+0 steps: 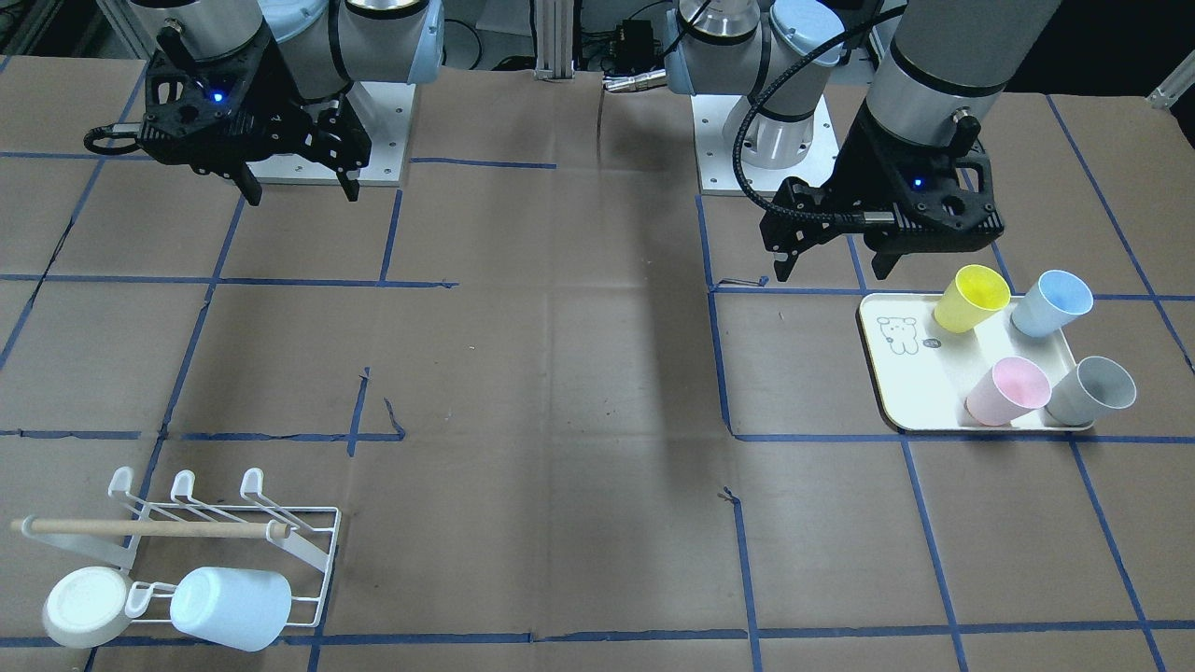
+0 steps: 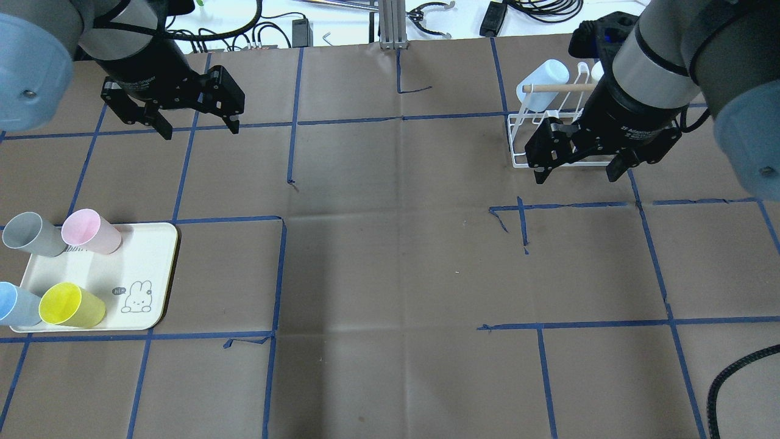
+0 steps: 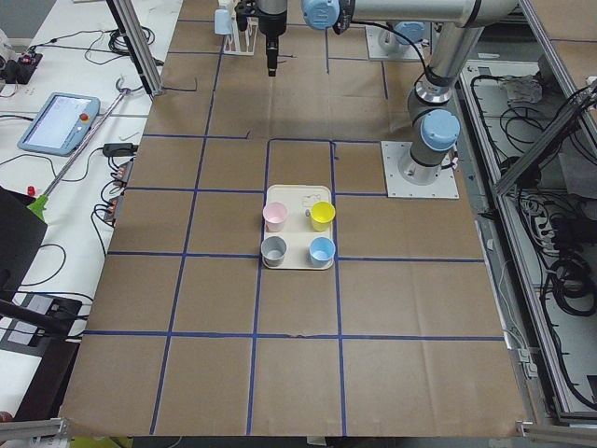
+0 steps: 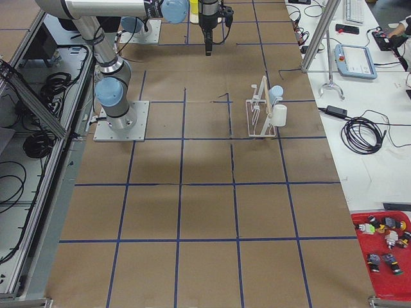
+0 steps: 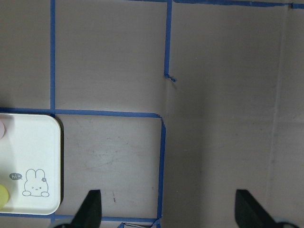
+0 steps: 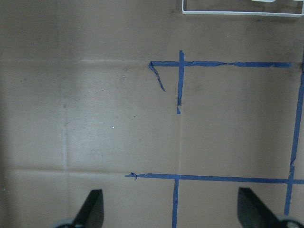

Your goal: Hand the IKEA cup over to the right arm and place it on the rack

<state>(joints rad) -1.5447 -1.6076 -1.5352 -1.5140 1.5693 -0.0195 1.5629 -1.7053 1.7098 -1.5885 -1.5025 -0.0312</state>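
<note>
Plastic, by the look of it, and thin-walled: the grey cup (image 2: 30, 233), the pink cup (image 2: 91, 231), the blue cup (image 2: 15, 305) and the yellow cup (image 2: 72, 305) all stand mouth-up on the cream tray (image 2: 146, 268) at the left of the overhead view. Which one you take is not settled by anything here. Expect each to be light, stiff and rather slick, with a tapering wall that could slide out of a squeeze across the body. I would pinch the wall at the rim, one finger inside, and leave the lower body free for the other arm. The pairs stand close, so come in from an outer side.

Above and beyond the tray, the left gripper (image 2: 200, 125) hangs with jaws spread and nothing in them. Further right, the right gripper (image 2: 576, 174) is likewise spread and bare, just in front of the rack (image 2: 518, 143), where a pale-blue cup (image 2: 544, 82) already sits on a prong.
</note>
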